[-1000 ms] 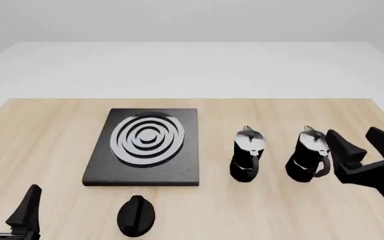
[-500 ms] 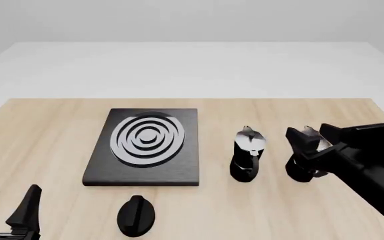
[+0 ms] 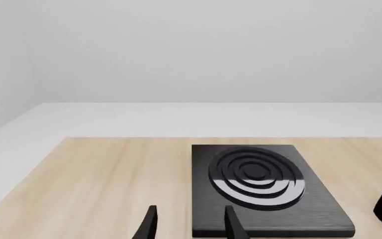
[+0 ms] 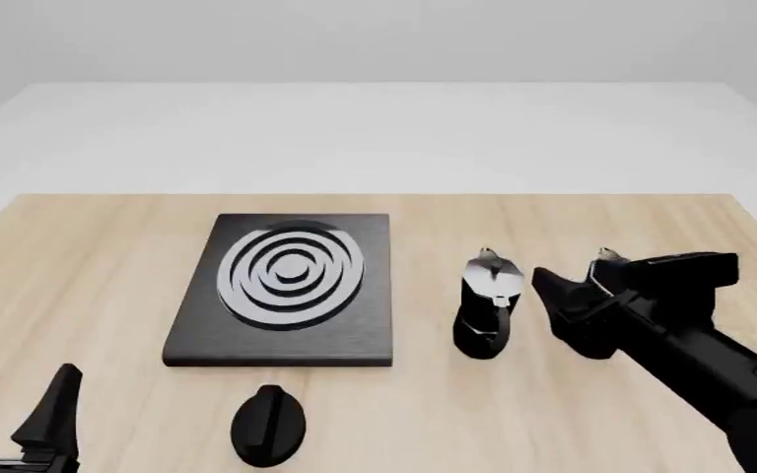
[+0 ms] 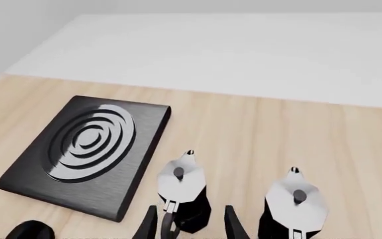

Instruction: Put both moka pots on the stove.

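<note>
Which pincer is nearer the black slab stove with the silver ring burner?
Left, judging by the front view. The left pincer sits open at the table's near edge, just short of the stove's near-left corner. The right pincer is further off, at the right-hand moka pot.

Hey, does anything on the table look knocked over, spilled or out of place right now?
Nothing stands out. Both moka pots stand upright on the table beside the stove, lids on. The stove lies flat, and the black knob sits in front of it.

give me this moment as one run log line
stage: approach | right gripper: open, above right moka pot | left moka pot: on table | stove: bare | left gripper: open, idle
</note>
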